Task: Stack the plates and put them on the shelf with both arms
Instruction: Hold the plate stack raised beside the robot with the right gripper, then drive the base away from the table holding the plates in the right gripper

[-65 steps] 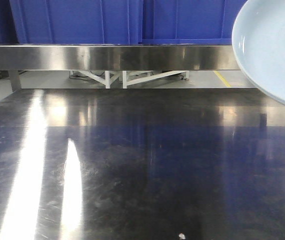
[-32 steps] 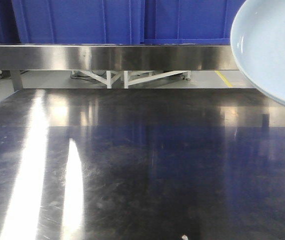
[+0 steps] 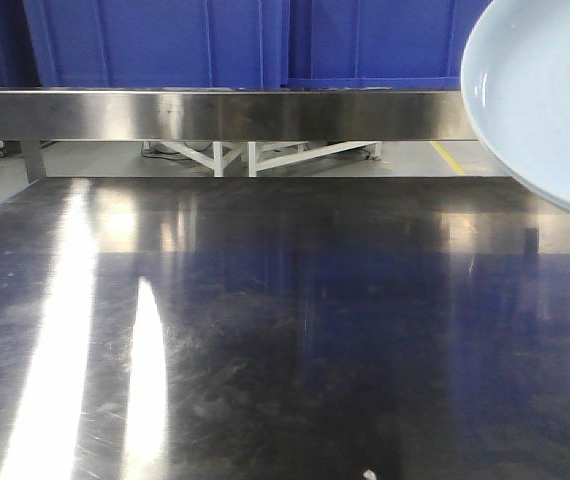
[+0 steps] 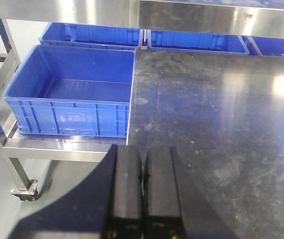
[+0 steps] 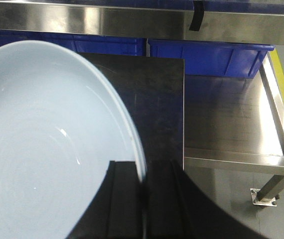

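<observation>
One pale blue-white plate (image 3: 545,100) hangs tilted at the top right of the front view, off the steel tabletop (image 3: 285,330). In the right wrist view the plate (image 5: 47,139) fills the left side, and my right gripper (image 5: 143,175) is shut on its rim, one finger inside and one outside. My left gripper (image 4: 143,149) is shut with nothing in it, high over the tabletop's (image 4: 221,124) left front edge. The shelf's long brushed-steel front rail (image 3: 215,115) runs across the back, above the table's far edge.
Blue plastic crates (image 3: 165,40) stand behind the rail. An open blue crate (image 4: 70,92) sits on a lower steel ledge left of the table. To the right, another lower steel ledge (image 5: 231,124) is empty. Floor shows past both table sides.
The plate edged slightly left in the front view a second ago and has held still for the last half second.
</observation>
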`<action>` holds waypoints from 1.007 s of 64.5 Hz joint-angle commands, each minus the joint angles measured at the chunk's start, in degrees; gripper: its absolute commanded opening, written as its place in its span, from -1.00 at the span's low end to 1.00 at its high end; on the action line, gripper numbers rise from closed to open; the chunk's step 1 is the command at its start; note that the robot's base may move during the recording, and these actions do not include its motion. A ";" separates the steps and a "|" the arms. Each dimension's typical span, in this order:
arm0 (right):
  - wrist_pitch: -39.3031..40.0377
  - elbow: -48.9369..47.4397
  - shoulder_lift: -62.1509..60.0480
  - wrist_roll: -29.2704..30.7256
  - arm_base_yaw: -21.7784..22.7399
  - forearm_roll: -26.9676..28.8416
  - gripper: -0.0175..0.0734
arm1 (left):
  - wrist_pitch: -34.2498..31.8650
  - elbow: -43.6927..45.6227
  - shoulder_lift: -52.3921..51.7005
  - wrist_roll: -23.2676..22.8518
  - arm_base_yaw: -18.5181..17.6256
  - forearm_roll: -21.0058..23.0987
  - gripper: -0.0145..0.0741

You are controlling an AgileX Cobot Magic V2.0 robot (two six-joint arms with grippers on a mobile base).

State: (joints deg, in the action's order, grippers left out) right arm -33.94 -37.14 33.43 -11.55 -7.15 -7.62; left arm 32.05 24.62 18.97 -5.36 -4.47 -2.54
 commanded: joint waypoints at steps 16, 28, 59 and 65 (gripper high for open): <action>4.93 -1.56 -0.10 0.11 0.48 -0.30 -0.51 | -4.31 1.56 0.37 -0.47 -0.41 -0.04 -0.47; 4.93 -1.56 -0.10 0.11 0.48 -0.30 -0.51 | -4.31 1.56 0.37 -0.47 -0.41 -0.04 -0.47; 4.93 -1.56 -0.10 0.11 0.48 -0.30 -0.51 | -4.31 1.56 0.37 -0.47 -0.41 -0.04 -0.47; 4.93 -1.56 -0.10 0.11 0.48 -0.30 -0.51 | -4.31 1.56 0.37 -0.47 -0.41 -0.04 -0.47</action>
State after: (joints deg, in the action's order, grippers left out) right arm -33.94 -37.14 33.43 -11.55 -7.06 -7.52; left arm 32.05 24.62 18.97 -5.36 -4.47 -2.54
